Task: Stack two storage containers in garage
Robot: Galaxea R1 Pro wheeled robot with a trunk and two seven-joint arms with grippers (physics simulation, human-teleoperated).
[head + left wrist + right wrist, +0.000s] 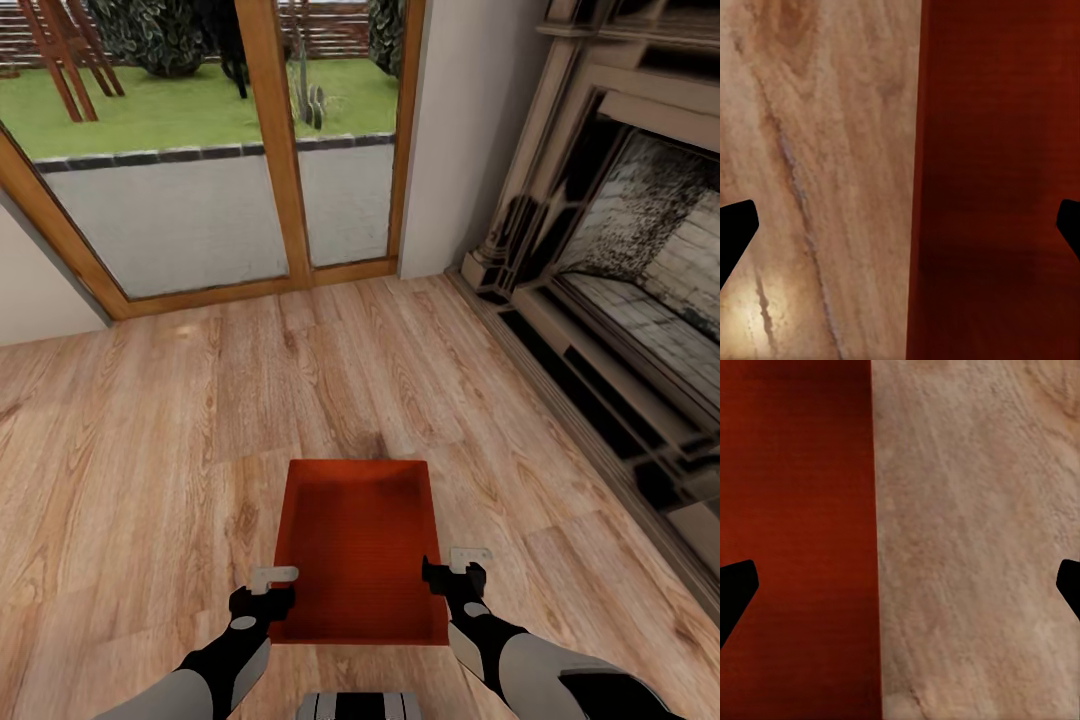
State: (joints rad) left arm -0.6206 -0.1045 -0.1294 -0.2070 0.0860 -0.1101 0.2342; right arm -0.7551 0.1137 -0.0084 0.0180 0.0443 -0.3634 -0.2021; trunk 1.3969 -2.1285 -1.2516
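One red-orange container (358, 545) is seen on the wood-plank floor (150, 450), open side up, directly ahead of the trunk. The left gripper (270, 585) is held over the container's left wall and the right gripper (458, 568) over its right wall. In each wrist view a wall edge is framed between dark fingertips (735, 229) (735, 592) set far apart, so both pairs of jaws are spread, straddling the walls; contact cannot be told. A glazed door (270, 150) onto a lawn is seen beyond, and a fireplace (610, 260) at the right.
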